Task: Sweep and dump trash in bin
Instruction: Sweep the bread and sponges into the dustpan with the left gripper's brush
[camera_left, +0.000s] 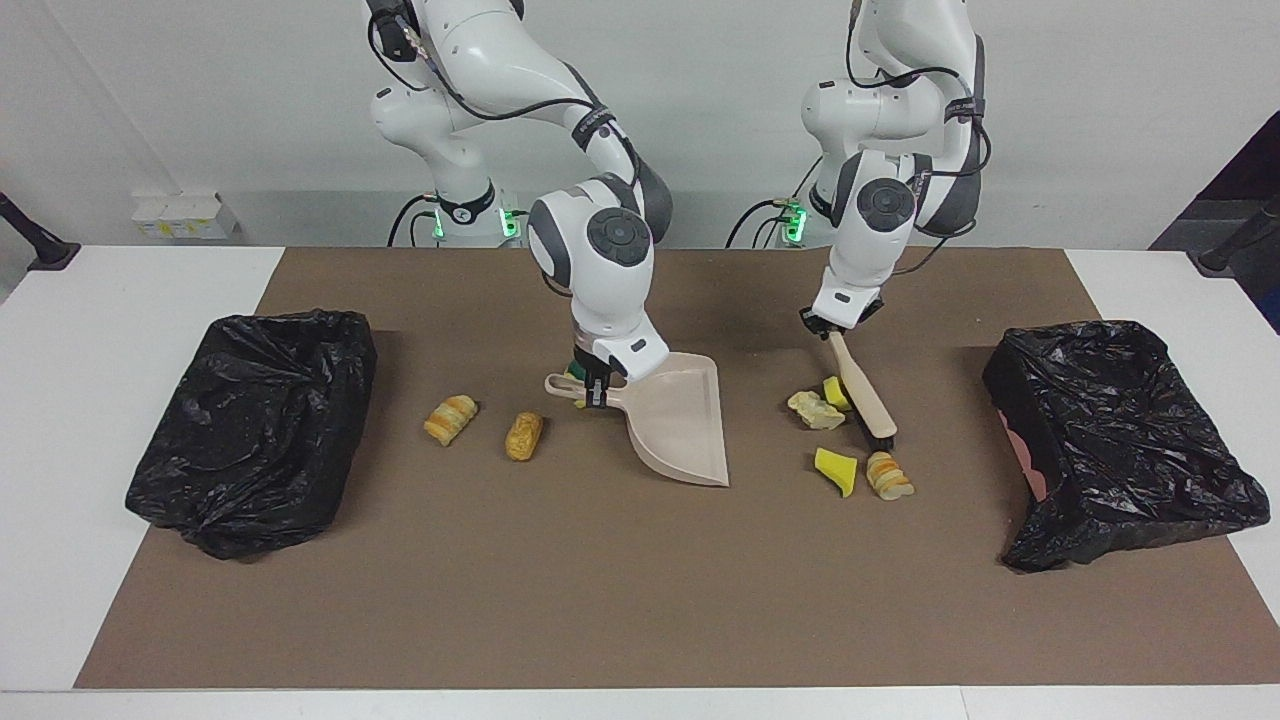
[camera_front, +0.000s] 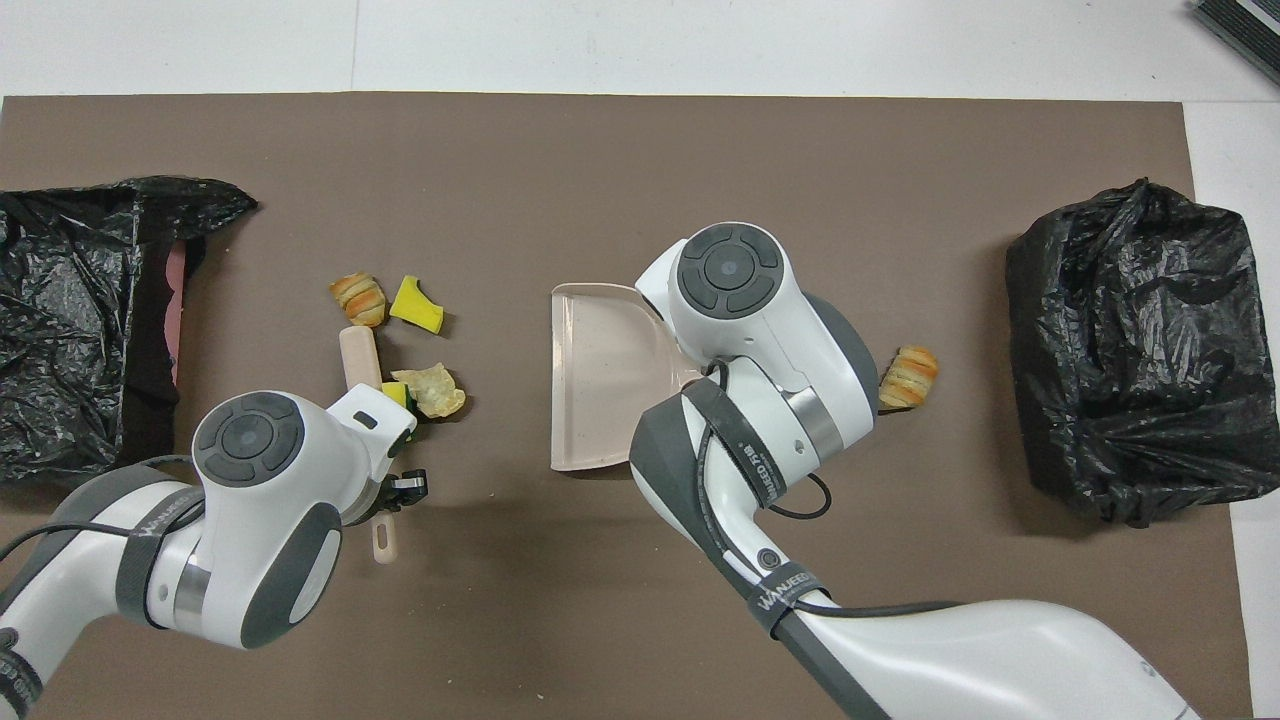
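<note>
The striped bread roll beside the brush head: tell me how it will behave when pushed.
The striped bread roll looks rounded, so it may roll off-line rather than slide. It seems small and light, so the brush should move it easily. Its ridged crust probably grips the brown mat slightly.

Brown matte table mat (camera_left: 600, 590) covers most of the white tabletop (camera_left: 60, 420). Two glossy black plastic bin bags: one at the right arm's end (camera_left: 250, 425), one at the left arm's end (camera_left: 1120, 440), the latter showing a pink strip (camera_left: 1035, 470) at its edge. Pale beige-pink plastic dustpan (camera_left: 680, 420). Tan wooden brush handle (camera_left: 865, 390) with black bristles at its low end. Scraps: plain yellow sponge wedge (camera_left: 835, 470); green-and-yellow sponge piece (camera_front: 397, 393); pale cream crumbly lump (camera_left: 815, 410); golden-brown and cream striped bread-like lumps (camera_left: 887, 475) (camera_left: 450, 418); plain golden-brown lump (camera_left: 523, 436). Robot arms white with dark grey joints (camera_left: 600, 240) and black cables; green lights at both bases.
</note>
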